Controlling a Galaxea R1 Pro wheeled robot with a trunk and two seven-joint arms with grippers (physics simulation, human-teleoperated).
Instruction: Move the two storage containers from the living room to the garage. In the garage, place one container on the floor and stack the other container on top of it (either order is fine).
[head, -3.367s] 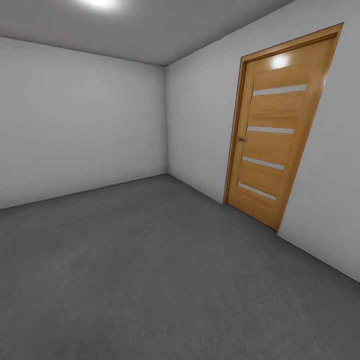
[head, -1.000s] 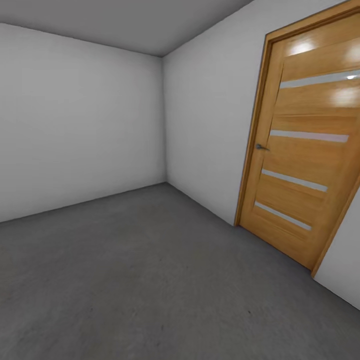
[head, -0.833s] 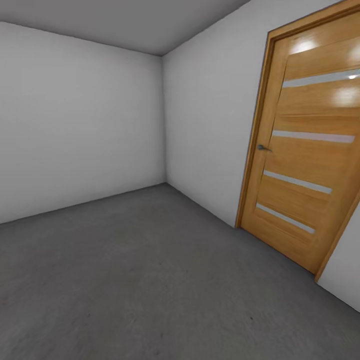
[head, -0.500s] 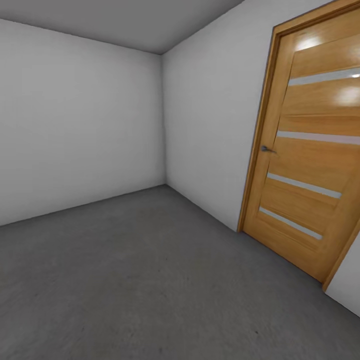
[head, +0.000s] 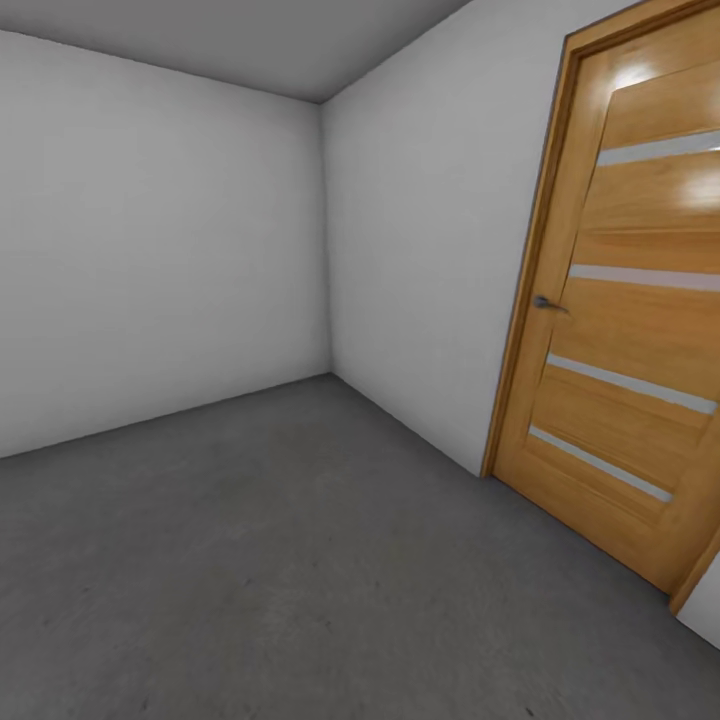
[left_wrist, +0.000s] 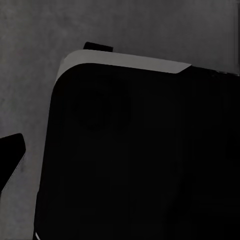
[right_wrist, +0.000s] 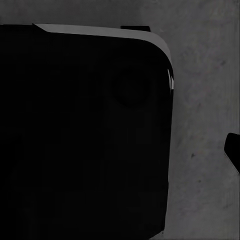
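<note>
Facing a bare corner of the garage (head: 200, 230), the head view takes in pale grey walls, the floor (head: 280, 560) of dark speckled concrete, and a wooden door (head: 640, 330) at about three o'clock, its panels crossed by narrow pale strips and a small metal handle (head: 545, 302) set on its left edge. The two storage containers cannot be placed from these pictures, so it is judged that the carrying has not been begun and that the robot is on its way to fetch them from the living room. In each wrist view a large dark rounded body (left_wrist: 135, 150) of the robot is seen over the concrete, with a dark tip at the picture's edge (left_wrist: 11, 155) that may belong to the fingers; whether the fingers of either arm are open or closed cannot be told, and nothing orange-red is seen held. For the step in hand to be done well, the base should be brought square to the door, room should be left for its swing, and both arms should be kept tucked so that the frame is not clipped. No brand, label or writing can be read on anything in view.
</note>
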